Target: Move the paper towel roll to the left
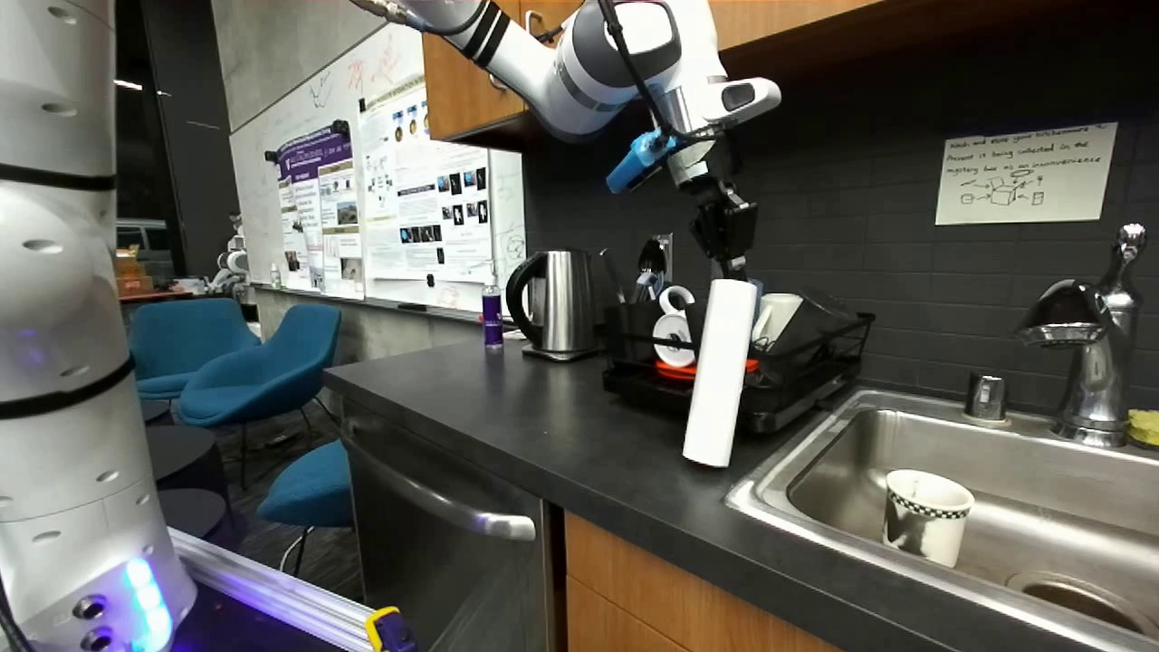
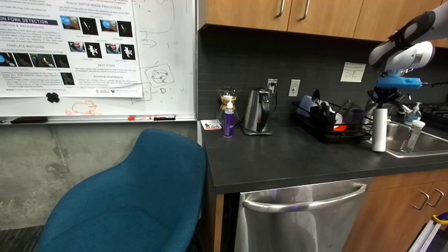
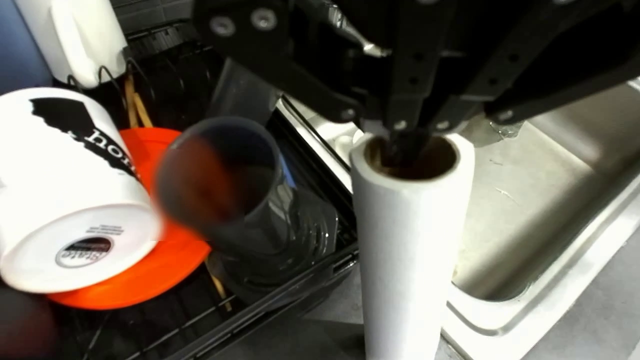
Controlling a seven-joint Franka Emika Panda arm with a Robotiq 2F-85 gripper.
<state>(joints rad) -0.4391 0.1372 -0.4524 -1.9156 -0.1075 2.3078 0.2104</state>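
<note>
The paper towel roll [image 1: 720, 371] is a slim white cylinder with a brown hollow core. It stands by the sink's left corner, leaning slightly in an exterior view; it looks nearly upright in an exterior view [image 2: 379, 129]. Its base is at the counter; I cannot tell if it touches. In the wrist view the roll [image 3: 412, 250] is below my gripper [image 3: 407, 150]. My fingers are drawn together, with their dark tips down inside the core. The tips are partly hidden, and I cannot tell whether they press on the core wall.
A black dish rack [image 1: 616, 371] with mugs, an orange plate [image 3: 150, 280] and cups stands close beside the roll. The metal sink [image 1: 869, 426] borders it, holding a white mug [image 1: 928, 516]. A steel kettle [image 2: 257, 112] and a purple bottle [image 2: 228, 122] stand farther along the counter [image 2: 280, 157].
</note>
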